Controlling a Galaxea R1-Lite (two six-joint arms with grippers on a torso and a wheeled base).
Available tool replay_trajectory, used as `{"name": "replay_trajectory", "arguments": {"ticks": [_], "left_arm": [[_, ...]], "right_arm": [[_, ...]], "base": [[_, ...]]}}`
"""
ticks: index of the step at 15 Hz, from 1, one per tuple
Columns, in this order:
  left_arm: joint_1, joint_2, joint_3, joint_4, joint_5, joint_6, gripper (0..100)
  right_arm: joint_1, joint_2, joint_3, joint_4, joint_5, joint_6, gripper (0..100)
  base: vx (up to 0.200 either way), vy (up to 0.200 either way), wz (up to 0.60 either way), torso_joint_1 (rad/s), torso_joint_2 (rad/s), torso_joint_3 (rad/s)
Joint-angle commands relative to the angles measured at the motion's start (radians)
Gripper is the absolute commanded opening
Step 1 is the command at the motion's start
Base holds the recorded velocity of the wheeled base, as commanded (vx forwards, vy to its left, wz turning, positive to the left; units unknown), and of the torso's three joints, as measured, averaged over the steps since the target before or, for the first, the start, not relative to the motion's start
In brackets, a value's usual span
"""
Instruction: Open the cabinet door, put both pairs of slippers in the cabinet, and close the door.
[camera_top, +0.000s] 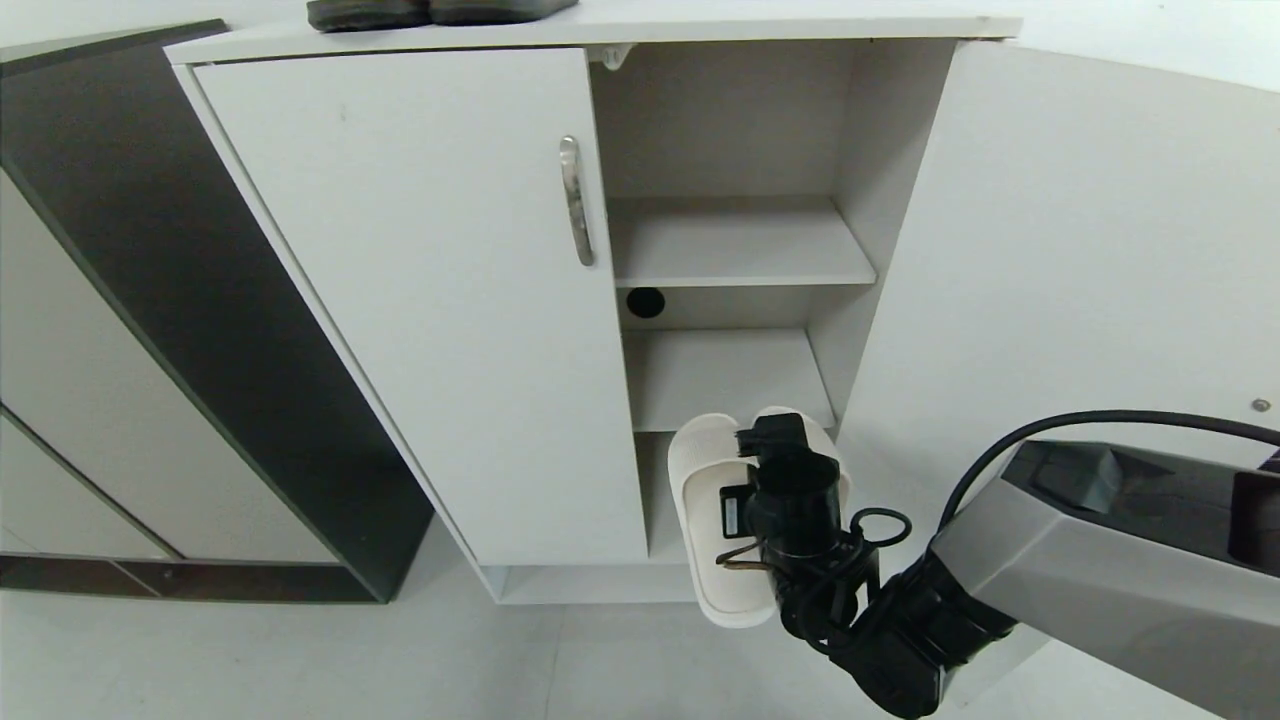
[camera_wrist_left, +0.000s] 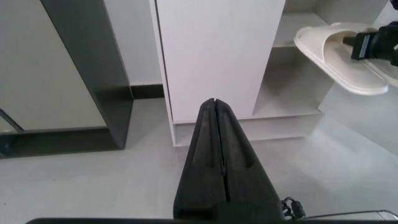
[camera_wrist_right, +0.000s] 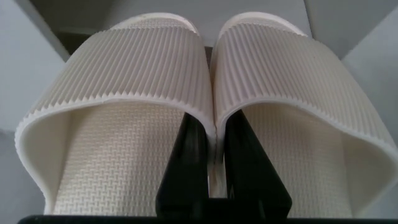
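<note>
Cream slippers (camera_wrist_right: 143, 74), ribbed straps, pinched together in R end effector (camera_wrist_right: 213, 127); L end effector (camera_wrist_left: 214, 106) closed.

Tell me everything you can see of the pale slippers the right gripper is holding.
The slippers are a cream pair of open slides, seemingly soft foam, with ribbed straps and a finely textured footbed. They sit side by side, toes pointing toward the cabinet, held off the floor in front of its open lower compartments. The right gripper pinches their touching inner strap edges between its black fingers. Nothing else touches them.
</note>
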Motion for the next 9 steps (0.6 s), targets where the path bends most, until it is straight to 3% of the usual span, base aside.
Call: {"name": "replay_trajectory", "arguments": {"ticks": [1, 4, 9], "left_arm": [[0.0, 0.0, 0.0, 0.0, 0.0, 0.0, 0], [0.0, 0.0, 0.0, 0.0, 0.0, -0.002, 0], [0.0, 0.0, 0.0, 0.001, 0.0, 0.0, 0]], "right_arm": [[0.002, 0.016, -0.006, -0.078, -0.007, -0.019, 0], [0.002, 0.021, 0.002, -0.125, -0.015, -0.063, 0], [-0.007, 0.045, -0.004, -0.127, -0.016, -0.06, 0]], "base": [[0.0, 0.0, 0.0, 0.007, 0.01, -0.203], [0.0, 0.0, 0.0, 0.002, 0.0, -0.136], [0.0, 0.0, 0.0, 0.0, 0.0, 0.0]]}}
